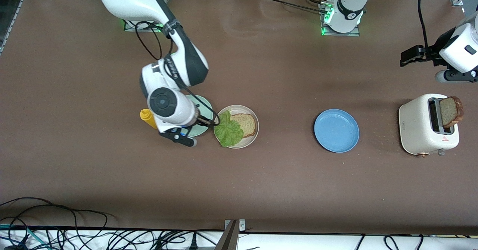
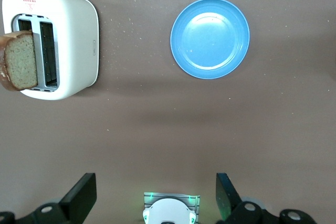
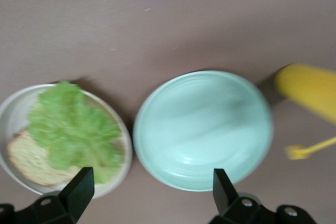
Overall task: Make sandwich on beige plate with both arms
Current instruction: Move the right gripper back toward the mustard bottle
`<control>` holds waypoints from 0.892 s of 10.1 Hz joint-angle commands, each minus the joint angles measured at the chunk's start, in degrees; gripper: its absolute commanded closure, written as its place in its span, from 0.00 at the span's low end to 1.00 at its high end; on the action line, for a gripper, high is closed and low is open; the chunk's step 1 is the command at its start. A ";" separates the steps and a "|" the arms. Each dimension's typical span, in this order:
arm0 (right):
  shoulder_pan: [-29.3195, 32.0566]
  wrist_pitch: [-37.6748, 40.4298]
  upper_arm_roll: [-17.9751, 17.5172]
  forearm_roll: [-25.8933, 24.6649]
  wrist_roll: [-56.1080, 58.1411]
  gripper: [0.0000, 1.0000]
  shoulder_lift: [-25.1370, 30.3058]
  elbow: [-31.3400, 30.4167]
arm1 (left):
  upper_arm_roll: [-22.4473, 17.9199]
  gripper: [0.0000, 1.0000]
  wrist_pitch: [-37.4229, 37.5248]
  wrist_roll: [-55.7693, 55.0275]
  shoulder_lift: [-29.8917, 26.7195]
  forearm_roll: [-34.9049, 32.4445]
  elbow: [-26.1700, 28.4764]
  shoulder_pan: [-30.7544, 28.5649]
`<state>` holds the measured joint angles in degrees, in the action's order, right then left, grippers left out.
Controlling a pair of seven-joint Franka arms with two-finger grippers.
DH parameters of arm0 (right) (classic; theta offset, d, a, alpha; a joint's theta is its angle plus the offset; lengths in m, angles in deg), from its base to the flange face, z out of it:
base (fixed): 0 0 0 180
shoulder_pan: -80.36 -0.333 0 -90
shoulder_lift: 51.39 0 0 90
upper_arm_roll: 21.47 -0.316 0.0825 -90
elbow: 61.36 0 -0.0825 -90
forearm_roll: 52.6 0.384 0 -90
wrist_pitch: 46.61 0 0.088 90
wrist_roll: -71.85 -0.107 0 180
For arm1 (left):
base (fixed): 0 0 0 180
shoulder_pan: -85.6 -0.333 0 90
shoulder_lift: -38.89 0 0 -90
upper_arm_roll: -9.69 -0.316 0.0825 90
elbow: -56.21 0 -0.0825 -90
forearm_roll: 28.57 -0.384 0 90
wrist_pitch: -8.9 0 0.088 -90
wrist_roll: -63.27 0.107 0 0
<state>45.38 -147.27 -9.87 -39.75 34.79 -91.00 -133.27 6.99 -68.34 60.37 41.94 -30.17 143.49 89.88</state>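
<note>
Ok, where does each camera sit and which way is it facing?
Front view: high across the table, facing both arms' bases; right arm over the mint-green plate, left arm near the toaster.
Left wrist view: looks down past the open left claw at the toaster and blue plate; the front view shares both.
Right wrist view: looks down past the open right claw at the mint-green plate, beige plate, lettuce.

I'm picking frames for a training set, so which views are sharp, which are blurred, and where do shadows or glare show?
Front view: sharp, with soft arm shadows on the brown table.
Left wrist view: crisp; glare on the round blue plate, a soft shadow beside the white toaster.
Right wrist view: motion-blurred, smearing the yellow mustard bottle, mint-green plate and crinkled green lettuce leaf.
</note>
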 commanded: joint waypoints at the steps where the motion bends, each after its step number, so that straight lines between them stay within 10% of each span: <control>1: -0.09 8.17 5.60 -0.55 14.84 0.00 4.52 -2.17 | 0.24 0.00 0.77 0.35 0.82 0.29 -1.41 -0.33; 9: 0.09 5.75 21.42 3.91 51.42 0.00 16.58 -22.11 | 0.33 0.00 0.86 -0.35 1.35 0.82 -3.78 -0.42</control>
<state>46.02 -138.72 9.00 -38.61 79.83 -77.18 -149.73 7.27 -68.41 60.30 42.42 -30.02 141.60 89.92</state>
